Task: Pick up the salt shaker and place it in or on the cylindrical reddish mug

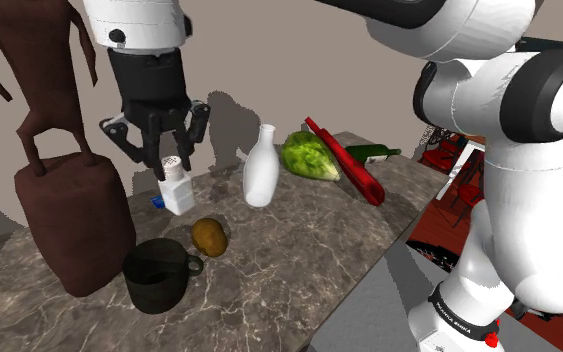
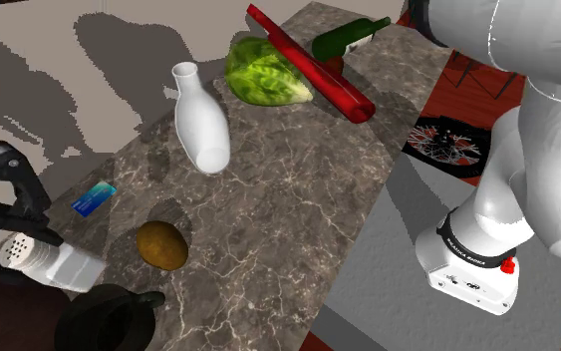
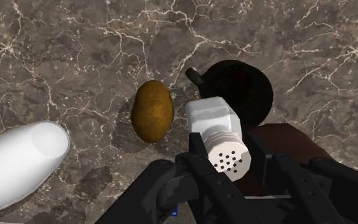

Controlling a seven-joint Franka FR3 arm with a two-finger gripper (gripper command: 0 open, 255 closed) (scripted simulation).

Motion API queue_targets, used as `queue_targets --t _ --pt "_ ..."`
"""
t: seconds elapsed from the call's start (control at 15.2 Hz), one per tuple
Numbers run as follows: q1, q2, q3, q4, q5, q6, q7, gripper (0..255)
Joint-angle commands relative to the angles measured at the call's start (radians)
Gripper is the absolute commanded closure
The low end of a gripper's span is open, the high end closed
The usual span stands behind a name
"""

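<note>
The tool (image 3: 228, 154) seems clamped on the tilted salt shaker (image 3: 212, 119) by its cap; the mug (image 3: 241, 89) (rendered dark) stands just beyond its base, toward the table (image 3: 75, 51) edge.

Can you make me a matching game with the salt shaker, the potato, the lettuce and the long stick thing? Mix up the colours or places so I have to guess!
Things:
1. salt shaker
2. potato
3. lettuce
4. long club

Clues:
A. red
B. between the fingers of the claw
C. brown
D. green

Right pairs: 1-B, 2-C, 3-D, 4-A.
</note>
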Motion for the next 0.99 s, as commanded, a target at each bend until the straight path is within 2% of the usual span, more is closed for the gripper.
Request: queue_targets --t 0.0,0.4,0.92 --pt "0.090 0.111 -0.006 0.186 -0.047 -0.081 0.030 255" --pt "0.042 0.059 0.000 0.014 -0.022 0.036 0.043 255" --pt "0.005 0.028 0.003 -0.147 -0.010 0.162 0.057 255"
